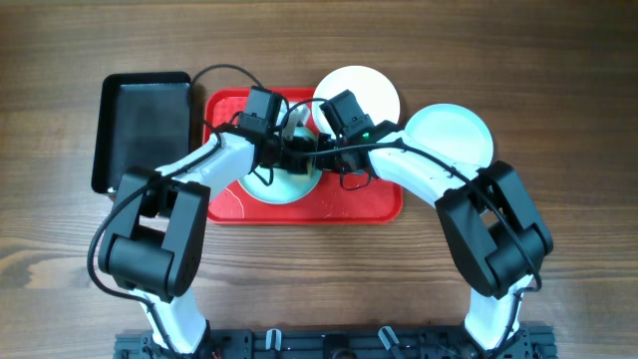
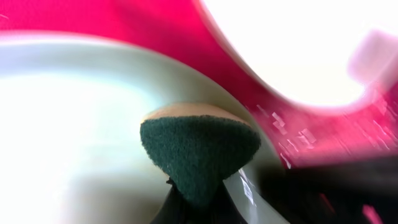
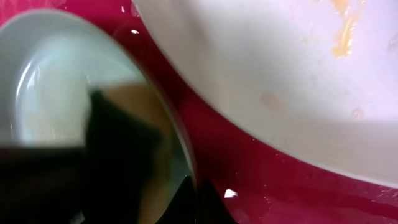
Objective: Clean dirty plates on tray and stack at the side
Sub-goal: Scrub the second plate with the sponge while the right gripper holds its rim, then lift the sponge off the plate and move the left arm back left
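Both arms reached in over the red tray (image 1: 224, 204) in the middle of the wooden table (image 1: 558, 60), their claws close together above a pale mint plate (image 1: 284, 187) lying on the tray's floor. The left claw (image 2: 193, 208) was closed on a sponge (image 2: 199, 146), gripped at its lower end. The sponge's dark green scouring face was turned toward the wrist camera, with a tan layer showing along its top edge, and it stood just inside the plate's rim. The right claw (image 1: 321, 152) was closed too. In its wrist view its dark fingers sat at the rim of the same plate, but the blur made it impossible to tell whether they pinched the rim or only rested by it. A cream plate (image 3: 280, 81) lay just beyond the mint one, over the tray's far edge, partly on the tray and partly off it. It carried yellow-orange smears on its surface. The other mint plate (image 1: 451, 132) lay on the table just beside the tray's far right corner, looking plain and whitish in the middle. A black bin (image 1: 145, 130) stood on the table to the left of the tray, close to its short side.
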Controlling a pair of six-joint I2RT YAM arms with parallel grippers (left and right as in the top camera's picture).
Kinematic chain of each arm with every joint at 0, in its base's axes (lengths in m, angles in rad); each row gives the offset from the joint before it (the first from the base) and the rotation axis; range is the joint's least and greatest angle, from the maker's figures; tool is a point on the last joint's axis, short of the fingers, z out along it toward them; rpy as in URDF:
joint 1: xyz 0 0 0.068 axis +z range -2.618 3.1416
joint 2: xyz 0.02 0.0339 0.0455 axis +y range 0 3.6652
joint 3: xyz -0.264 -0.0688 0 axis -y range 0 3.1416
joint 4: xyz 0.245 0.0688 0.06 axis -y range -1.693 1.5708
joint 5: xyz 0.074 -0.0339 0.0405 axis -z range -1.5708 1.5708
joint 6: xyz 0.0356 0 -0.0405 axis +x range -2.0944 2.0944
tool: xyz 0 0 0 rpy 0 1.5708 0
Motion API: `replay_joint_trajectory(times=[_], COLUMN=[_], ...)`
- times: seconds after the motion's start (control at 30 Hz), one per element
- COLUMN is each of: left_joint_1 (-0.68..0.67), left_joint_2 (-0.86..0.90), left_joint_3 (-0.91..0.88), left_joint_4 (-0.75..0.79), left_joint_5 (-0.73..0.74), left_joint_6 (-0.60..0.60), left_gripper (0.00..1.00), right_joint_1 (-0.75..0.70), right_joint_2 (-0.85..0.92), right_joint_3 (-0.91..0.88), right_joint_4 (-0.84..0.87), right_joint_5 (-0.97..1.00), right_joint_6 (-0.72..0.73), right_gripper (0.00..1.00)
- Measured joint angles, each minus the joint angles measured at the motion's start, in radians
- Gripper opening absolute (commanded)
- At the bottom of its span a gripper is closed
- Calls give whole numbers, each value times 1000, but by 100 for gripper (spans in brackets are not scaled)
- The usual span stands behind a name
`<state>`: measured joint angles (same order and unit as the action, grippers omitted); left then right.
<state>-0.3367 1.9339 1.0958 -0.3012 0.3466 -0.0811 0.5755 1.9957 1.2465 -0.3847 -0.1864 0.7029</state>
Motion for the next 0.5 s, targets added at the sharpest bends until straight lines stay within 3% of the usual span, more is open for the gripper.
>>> replay_joint_trajectory(times=[0.27,0.5], left_joint_1=[-6,-6], left_joint_2=[0,-1], left_joint_3=[7,22], left_joint_4=[77,-31], left_joint_5=[-426,-620], left_joint_6=[-137,-275], left_gripper=[4,4], right_joint_1=[9,19], right_joint_2=[0,0], right_joint_3=[0,0], right_joint_4=[2,13], right_joint_5=[-18,-44], right_joint_6=[1,0], right_gripper=[4,4])
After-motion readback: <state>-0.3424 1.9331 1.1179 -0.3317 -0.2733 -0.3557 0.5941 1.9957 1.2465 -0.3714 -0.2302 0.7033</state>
